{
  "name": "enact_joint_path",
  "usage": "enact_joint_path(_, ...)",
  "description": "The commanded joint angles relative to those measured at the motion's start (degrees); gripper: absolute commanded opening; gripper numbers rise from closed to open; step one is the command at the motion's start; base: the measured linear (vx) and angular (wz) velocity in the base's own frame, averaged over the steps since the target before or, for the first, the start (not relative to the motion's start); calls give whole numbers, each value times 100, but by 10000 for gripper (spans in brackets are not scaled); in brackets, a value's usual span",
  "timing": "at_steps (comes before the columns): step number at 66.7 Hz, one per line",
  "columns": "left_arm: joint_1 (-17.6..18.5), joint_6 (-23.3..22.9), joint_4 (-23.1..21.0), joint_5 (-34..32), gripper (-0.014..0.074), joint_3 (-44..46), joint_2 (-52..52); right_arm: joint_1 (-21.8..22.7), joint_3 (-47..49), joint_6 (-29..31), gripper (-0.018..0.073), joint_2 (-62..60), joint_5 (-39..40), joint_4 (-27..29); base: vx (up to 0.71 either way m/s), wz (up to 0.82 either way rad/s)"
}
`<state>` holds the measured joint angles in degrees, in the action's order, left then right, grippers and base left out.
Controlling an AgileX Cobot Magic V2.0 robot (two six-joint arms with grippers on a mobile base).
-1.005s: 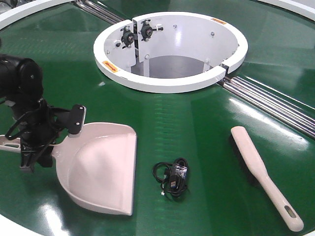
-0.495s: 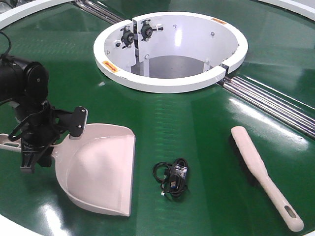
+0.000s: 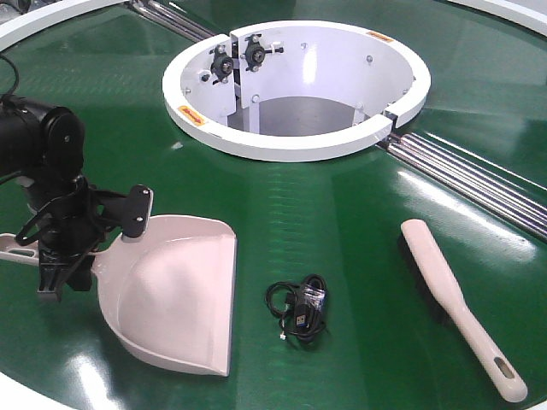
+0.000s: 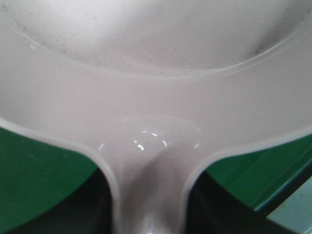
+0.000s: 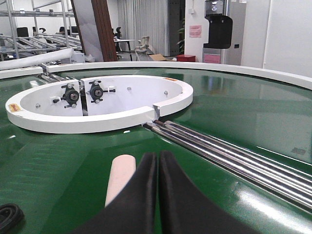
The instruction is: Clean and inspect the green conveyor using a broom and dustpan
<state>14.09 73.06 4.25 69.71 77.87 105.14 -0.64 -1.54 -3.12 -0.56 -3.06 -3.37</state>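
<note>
- Green conveyor: glossy dark-green belt with a white rim along its near edge; it carries every item listed below
- White ring opening: sits in the middle of the belt towards the far edge; two black bearing fittings are mounted on its inner wall
- Steel rollers: run in a strip from the ring's right side towards the conveyor's right edge; a second strip shows beyond the ring at the far left
- Dustpan: lies near the conveyor's near-left edge, scoop mouth facing the middle of the belt, handle pointing to the left edge; whether its underside touches the belt cannot be told
- Left pincer: clamped on the dustpan's handle where it joins the pan; the left wrist view shows the neck running between two dark fingers, with fine dark specks on the pan's inner wall
- Broom: lies flat near the near-right edge, dark bristles along its left side, slotted handle end towards the near edge; well apart from the dustpan
- Right pincer: fingers pressed together with nothing between them, held level, well away from the broom
- Black cable bundle: coiled on the belt between dustpan and broom, touching neither
</note>
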Motion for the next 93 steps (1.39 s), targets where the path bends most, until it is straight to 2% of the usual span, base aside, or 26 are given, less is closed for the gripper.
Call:
enact_joint_path(1,73,-46,-264,48,-8,154,-265,33,-125,20,-10,-106,435,-61,0,0)
enact_joint_path(66,73,-46,-341,55,-8,154,-265,33,-117,20,-10,-105,449,-65,0,0)
enact_joint_path(70,73,-46,-341,55,-8,154,-265,33,-110,6,-10,-105,643,-65,0,0)
enact_joint_path(84,73,-46,-341,55,-8,154,-265,33,90,81,-10,-105,2194,-90,0,0)
enact_joint_path(89,73,-46,-341,55,-8,154,-265,33,484,111,-10,-49,2014,-84,0,0)
enact_joint_path(93,73,-46,-341,55,-8,154,-265,33,864,13,-10,117,1521,-79,0,0)
